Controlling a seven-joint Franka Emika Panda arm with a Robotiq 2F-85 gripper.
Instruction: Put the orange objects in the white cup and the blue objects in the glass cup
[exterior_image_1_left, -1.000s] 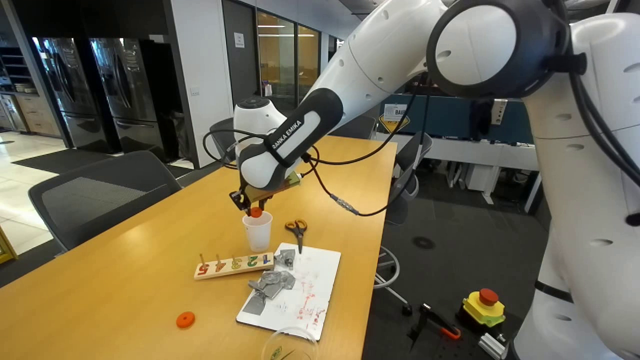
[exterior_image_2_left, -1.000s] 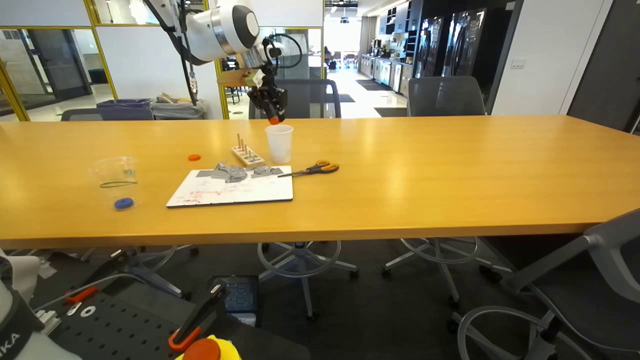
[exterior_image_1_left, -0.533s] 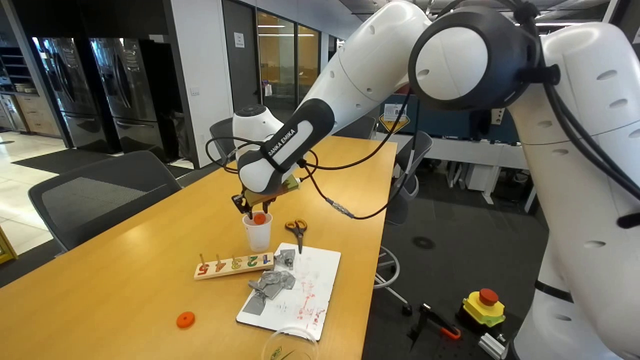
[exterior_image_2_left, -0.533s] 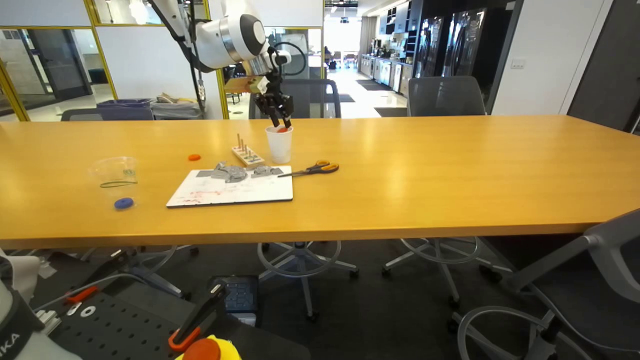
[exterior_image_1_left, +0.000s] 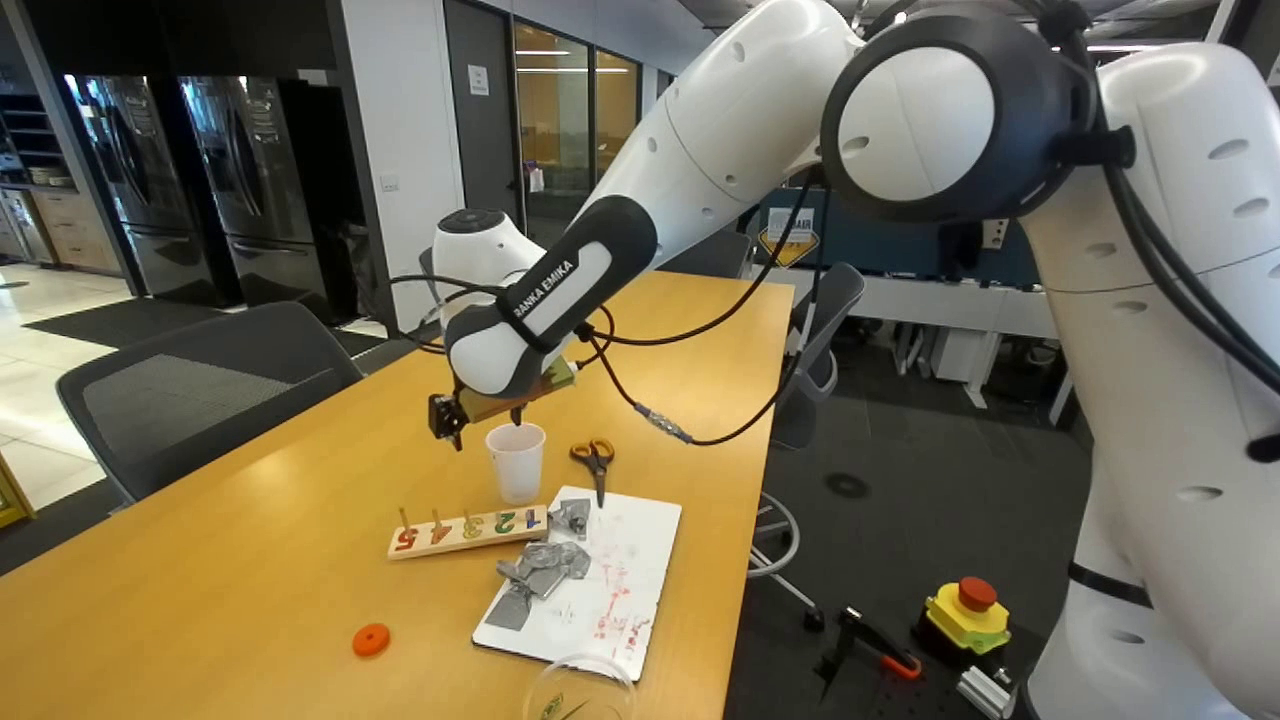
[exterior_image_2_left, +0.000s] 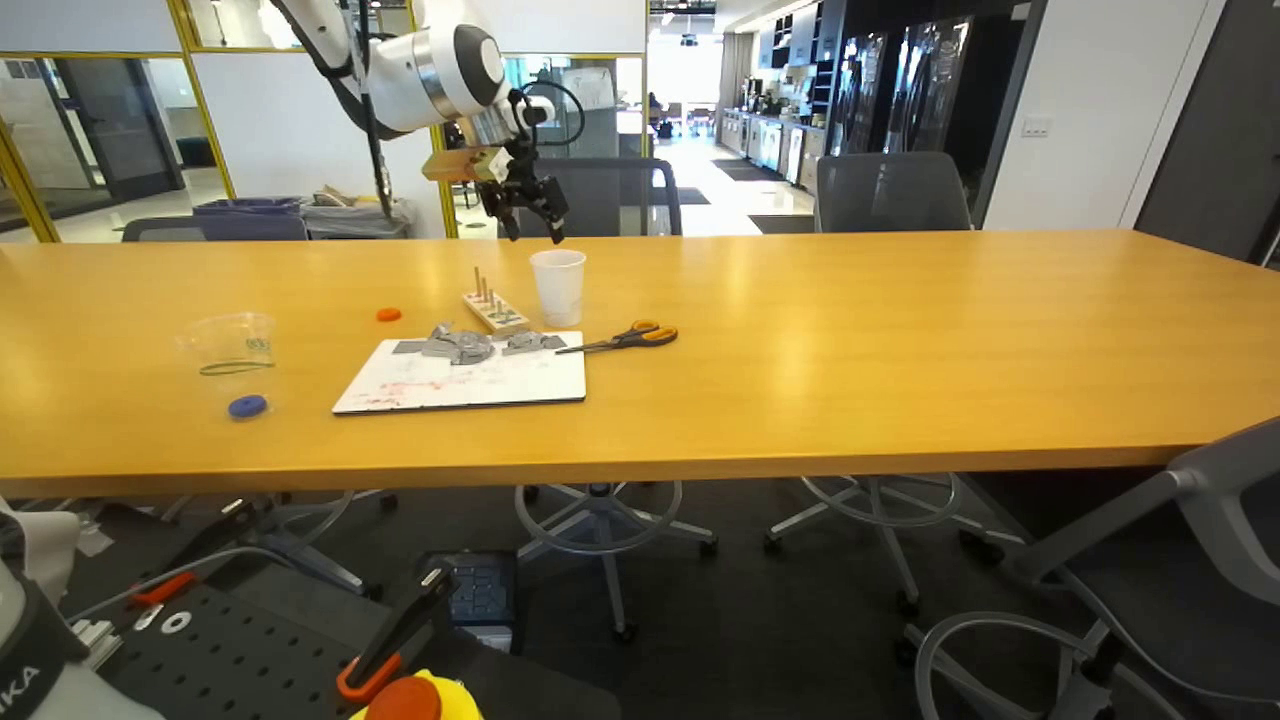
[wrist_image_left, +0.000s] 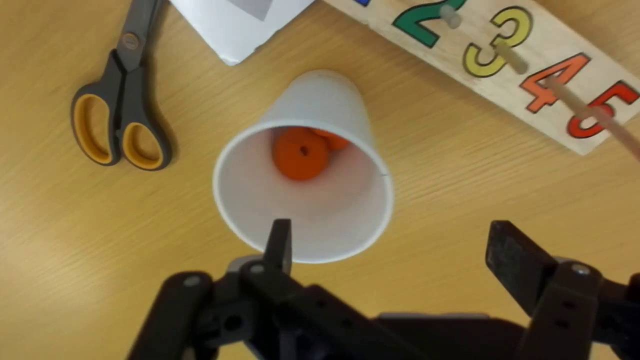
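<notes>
My gripper is open above the table, with nothing between its widely spread fingers. In both exterior views it hovers a little above the rim of the white cup, off to one side. The white cup stands upright. Inside it, the wrist view shows an orange disc lying over another orange disc, partly hidden by the rim. One more orange disc lies on the table. The glass cup is far from the gripper. A blue disc shows at its base; whether inside or in front, I cannot tell.
Beside the white cup lies a wooden peg board with numbers and upright pegs. Scissors rest with their blades over a whiteboard, which carries crumpled grey tape. A chair stands at the table's edge.
The fingers have spread and let go of an orange disc, which has dropped into the white cup. Since then the gripper has shifted left in both exterior views.
</notes>
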